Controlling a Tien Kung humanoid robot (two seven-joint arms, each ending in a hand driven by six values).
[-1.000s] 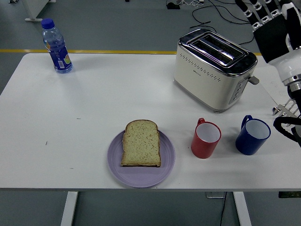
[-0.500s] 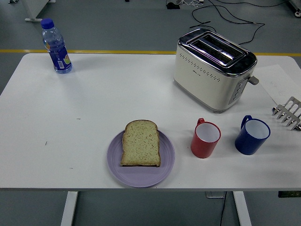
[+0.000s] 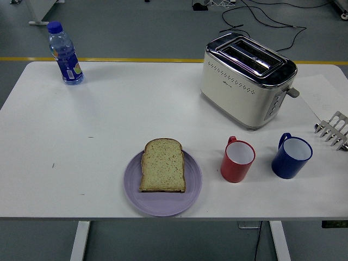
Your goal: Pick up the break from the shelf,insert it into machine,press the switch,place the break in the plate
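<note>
We see bread slice (image 3: 163, 165) flat on purple plate (image 3: 163, 204), toaster (image 3: 247, 79) slots empty. Both hands out of view, fingers can't tell.

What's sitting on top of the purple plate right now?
One slice of bread lies flat on the purple plate, covering most of its middle. Only the plate's rim shows around it. Whether anything lies under the slice cannot be seen.

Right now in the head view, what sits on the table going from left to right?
Water bottle → purple plate with the bread slice on it → toaster → red mug → blue mug → metal rack at the right edge.
</note>
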